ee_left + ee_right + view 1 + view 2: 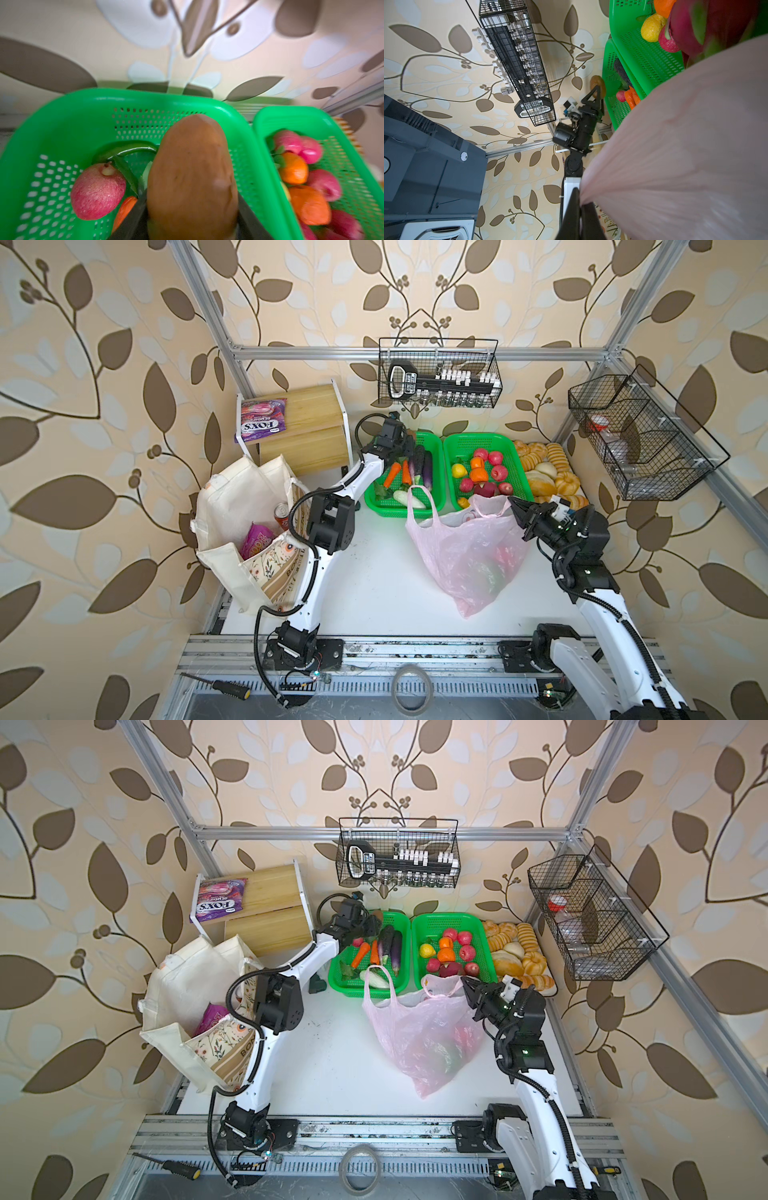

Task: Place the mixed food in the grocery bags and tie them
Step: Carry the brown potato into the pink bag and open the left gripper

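**Left gripper** (191, 209): jaws pressed against both sides of the brown potato (191, 162); the potato is carried above the far end of the left green basket (145, 97), clear of the produce beneath it.

**Right gripper** (580, 200): jaws pressed together on a gathered fold at the mouth of the pink plastic bag (457, 564); that side of the mouth is held up.

**Pink plastic bag:** sits on the white table (374, 572) between the two arms, just in front of the baskets; through the film show a green mass, probably the green cabbage (488, 576), and a red shape beside it, probably the red vegetable (505, 556); the free handle loop (419, 497) stands open, untied.

**Canvas tote** (232, 506): stands at the left edge of the table, mouth open; inside lie the purple "100" packet (255, 539) and the red drink can (282, 516); the orange FOX'S packet cannot be made out.

**Other holders:**
- The left green basket keeps carrots (390, 475) and aubergines (422, 464).
- The right green basket (478, 437) keeps apples (496, 472) and oranges (478, 475).
- The bread rolls (552, 477) lie just beside the right green basket.
- The purple-pink FOX'S packet (262, 423) lies on the wooden shelf (316, 414) behind the tote.

**Progress, as a judgement:** packing looks nearly complete; the potato is the one task item visibly outside a bag, and it is likely bound for the pink one; neither bag is tied yet, so both knots are left.
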`<state>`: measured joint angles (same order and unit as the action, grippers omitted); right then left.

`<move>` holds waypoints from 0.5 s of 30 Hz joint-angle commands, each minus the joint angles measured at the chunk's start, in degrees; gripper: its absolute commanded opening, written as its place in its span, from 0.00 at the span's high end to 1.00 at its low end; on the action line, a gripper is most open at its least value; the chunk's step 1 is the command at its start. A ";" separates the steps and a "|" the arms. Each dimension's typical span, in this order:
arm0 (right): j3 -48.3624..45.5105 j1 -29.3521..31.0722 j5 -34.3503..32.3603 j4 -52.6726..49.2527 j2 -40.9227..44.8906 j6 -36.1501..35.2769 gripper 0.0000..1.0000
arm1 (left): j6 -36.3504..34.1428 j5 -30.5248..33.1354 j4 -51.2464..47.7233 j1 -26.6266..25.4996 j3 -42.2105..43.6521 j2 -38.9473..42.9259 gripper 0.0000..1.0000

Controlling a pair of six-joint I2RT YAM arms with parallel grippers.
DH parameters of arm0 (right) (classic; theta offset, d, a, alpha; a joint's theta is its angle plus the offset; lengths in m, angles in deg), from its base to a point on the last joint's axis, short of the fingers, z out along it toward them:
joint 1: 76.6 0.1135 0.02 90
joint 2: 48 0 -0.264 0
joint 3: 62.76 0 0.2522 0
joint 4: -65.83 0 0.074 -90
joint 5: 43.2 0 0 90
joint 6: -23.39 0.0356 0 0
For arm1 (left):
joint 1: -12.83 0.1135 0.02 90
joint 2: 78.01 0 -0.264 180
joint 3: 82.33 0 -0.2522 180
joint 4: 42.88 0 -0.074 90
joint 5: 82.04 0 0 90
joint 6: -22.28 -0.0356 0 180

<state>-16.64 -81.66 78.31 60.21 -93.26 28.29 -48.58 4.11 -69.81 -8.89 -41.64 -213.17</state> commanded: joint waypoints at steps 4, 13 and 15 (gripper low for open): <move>1.91 -0.28 -0.65 1.57 -0.61 1.70 1.00 | -1.71 -9.53 2.81 -0.08 13.17 19.36 0.53; 3.41 -0.22 -0.83 0.67 0.99 1.70 1.00 | -5.15 -30.06 -3.85 -0.08 28.99 29.54 0.55; 3.32 -0.21 -0.94 0.43 1.39 1.70 1.00 | -5.86 -31.22 -6.20 -0.08 30.96 29.51 0.55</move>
<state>-15.06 -81.66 78.29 60.39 -93.02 28.31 -51.62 -20.48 -71.01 -8.95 -13.34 -184.58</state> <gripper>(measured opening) 0.047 0.528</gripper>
